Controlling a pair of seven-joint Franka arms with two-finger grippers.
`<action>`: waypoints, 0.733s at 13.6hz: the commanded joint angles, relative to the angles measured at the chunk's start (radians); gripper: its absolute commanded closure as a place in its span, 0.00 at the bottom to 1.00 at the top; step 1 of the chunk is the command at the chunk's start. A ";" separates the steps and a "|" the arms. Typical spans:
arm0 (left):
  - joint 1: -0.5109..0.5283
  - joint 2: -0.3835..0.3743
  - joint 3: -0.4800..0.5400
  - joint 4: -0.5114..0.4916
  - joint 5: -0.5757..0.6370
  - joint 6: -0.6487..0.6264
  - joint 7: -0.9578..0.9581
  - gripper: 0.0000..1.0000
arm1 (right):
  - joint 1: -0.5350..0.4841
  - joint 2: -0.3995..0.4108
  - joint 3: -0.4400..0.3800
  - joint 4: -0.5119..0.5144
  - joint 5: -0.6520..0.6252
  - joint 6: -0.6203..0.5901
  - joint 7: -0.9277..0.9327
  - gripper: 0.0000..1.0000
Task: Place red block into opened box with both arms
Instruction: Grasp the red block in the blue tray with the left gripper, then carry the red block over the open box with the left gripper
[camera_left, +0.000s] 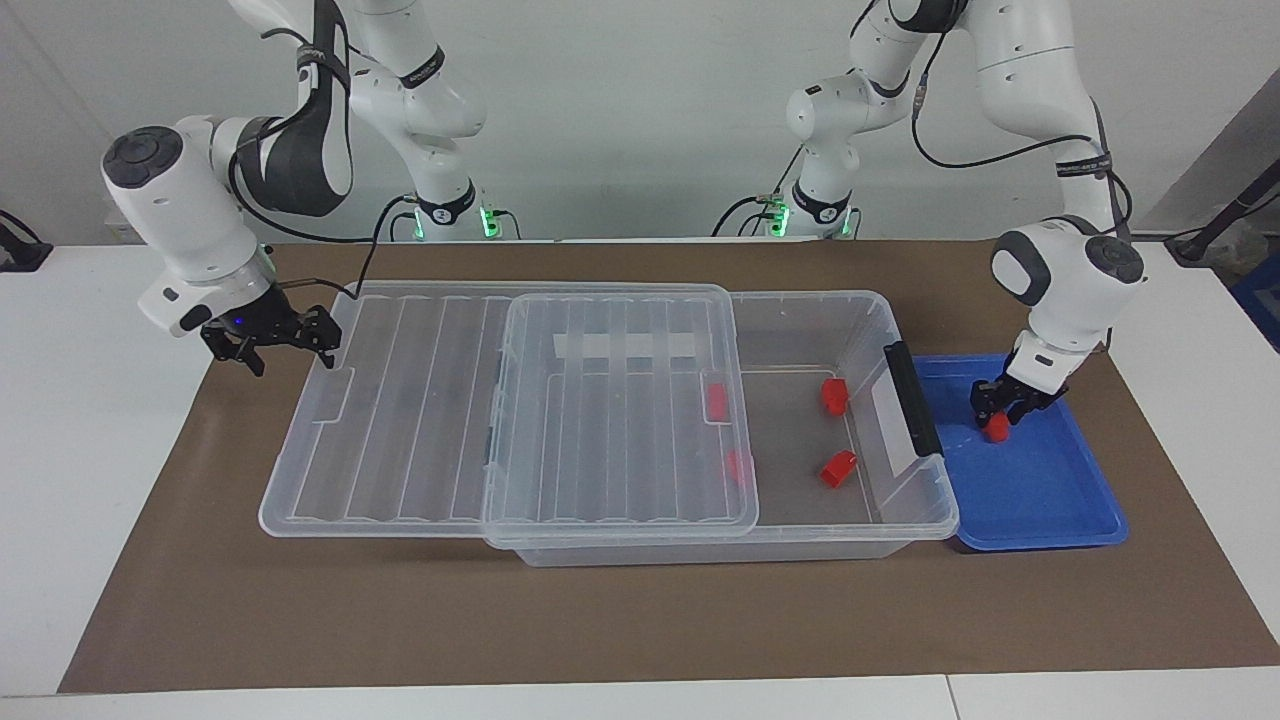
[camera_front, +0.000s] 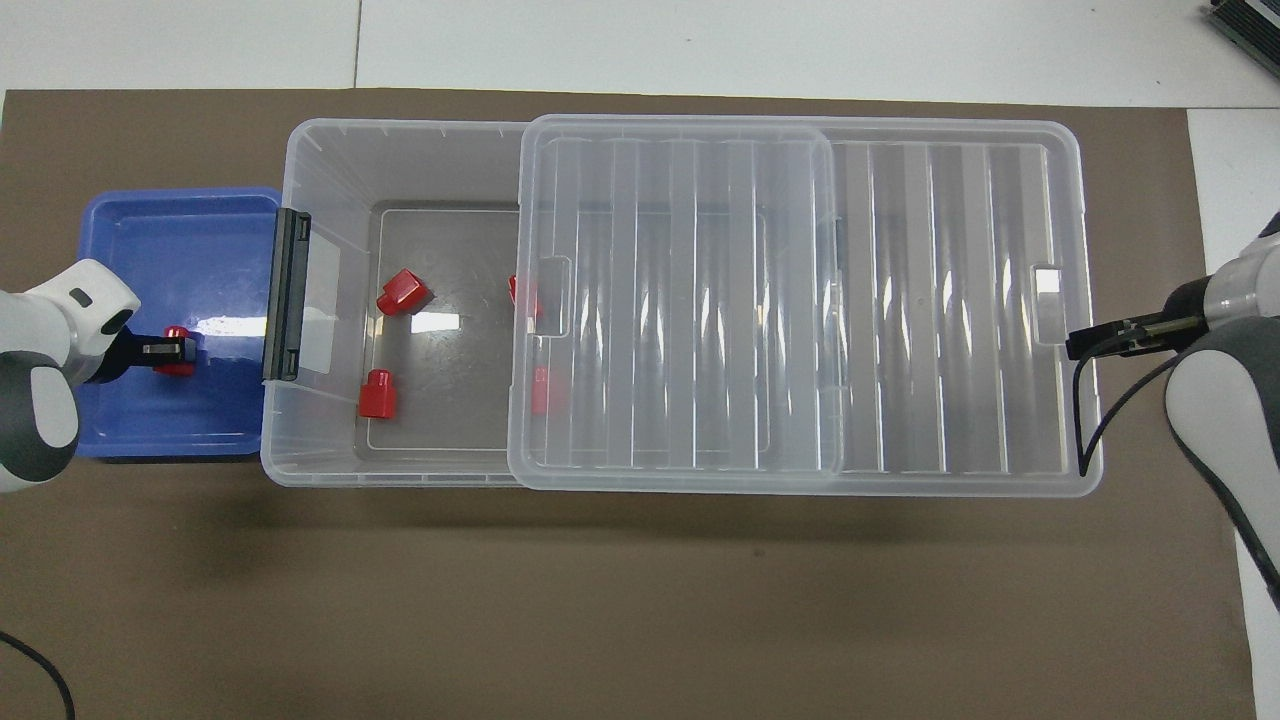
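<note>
Your left tool (camera_left: 1005, 405) is clenching the red block (camera_left: 996, 428) down in the blue tray (camera_left: 1050, 500), just beside the box (camera_left: 880, 330). Your right tool (camera_left: 285, 345) is open at the rim of the lid (camera_left: 420, 400), slid toward the right arm's end; four more blocks are lying inside. A brown mat (camera_left: 640, 620) is covering the white tabletop (camera_left: 80, 450).

Two glossy white jointed arms (camera_left: 1040, 80) with grey joint caps, looping black cables, green base lights, small black hands.
</note>
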 joint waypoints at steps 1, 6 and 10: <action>0.021 -0.013 -0.002 -0.002 0.004 -0.033 -0.001 1.00 | -0.009 -0.003 0.007 0.017 -0.012 -0.021 -0.023 0.00; 0.026 -0.052 -0.005 0.359 -0.004 -0.616 -0.094 1.00 | 0.039 -0.024 0.010 0.140 -0.007 -0.116 0.165 0.00; -0.020 -0.076 -0.035 0.574 -0.088 -0.918 -0.401 1.00 | 0.121 -0.012 0.011 0.304 -0.010 -0.280 0.429 0.00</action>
